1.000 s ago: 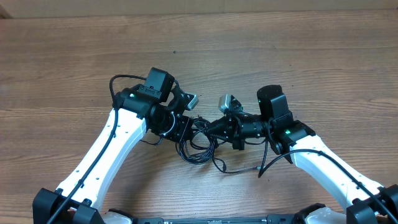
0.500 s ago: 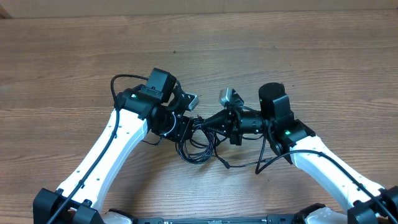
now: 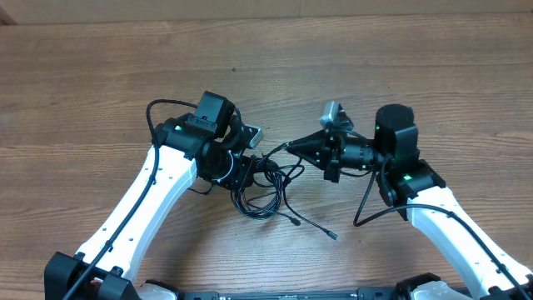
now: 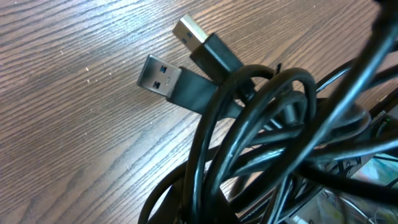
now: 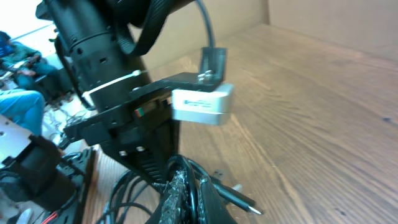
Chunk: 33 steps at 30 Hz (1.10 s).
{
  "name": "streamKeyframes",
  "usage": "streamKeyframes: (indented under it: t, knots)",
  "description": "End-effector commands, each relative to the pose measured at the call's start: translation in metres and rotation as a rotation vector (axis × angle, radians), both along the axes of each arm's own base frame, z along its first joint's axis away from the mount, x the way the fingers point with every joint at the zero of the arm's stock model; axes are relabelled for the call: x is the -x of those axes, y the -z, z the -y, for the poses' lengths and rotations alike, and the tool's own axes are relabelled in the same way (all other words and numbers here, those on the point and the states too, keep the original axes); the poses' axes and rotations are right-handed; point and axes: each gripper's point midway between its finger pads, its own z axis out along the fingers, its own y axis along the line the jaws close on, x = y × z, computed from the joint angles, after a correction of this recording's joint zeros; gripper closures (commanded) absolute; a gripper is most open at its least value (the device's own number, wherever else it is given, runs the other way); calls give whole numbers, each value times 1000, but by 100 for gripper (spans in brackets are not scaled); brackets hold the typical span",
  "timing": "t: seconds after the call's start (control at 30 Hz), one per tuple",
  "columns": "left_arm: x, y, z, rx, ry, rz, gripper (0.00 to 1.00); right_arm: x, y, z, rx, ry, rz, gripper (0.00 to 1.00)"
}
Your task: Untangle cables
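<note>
the left gripper is shut tight on the cables, likely so the bundle cannot slide. the right gripper, just beside it, is pinched shut on 1 of them, ready to tug it free. behind the right gripper the table is bare wood, with lots of room to pull back. 2 plugs lie just past the left gripper.
</note>
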Motion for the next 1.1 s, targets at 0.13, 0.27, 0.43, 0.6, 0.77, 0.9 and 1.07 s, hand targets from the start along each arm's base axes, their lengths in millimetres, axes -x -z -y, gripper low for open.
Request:
streamKeyframes:
  t: [0.13,0.27,0.43,0.6,0.77,0.9,1.07]
  knots:
    - [2,4,-5,-29,90,25,96,-17,-45,22,-78,87,110,96]
    - [6,4,-4,-31,192,55,96,-18,-71,22,-119,87,239,96]
    - [7,4,-4,-30,223,69,96,-16,-90,23,-154,86,315,96]
    - [6,4,-4,-30,223,70,96,-17,-77,23,-140,92,220,96]
    - [6,4,-3,-29,223,70,96,-14,-49,23,-95,99,57,95]
    - [5,3,-1,-14,223,77,96,-9,-21,25,-48,114,-103,90]
    - [-7,0,4,3,223,130,96,-8,16,35,41,206,-285,90]
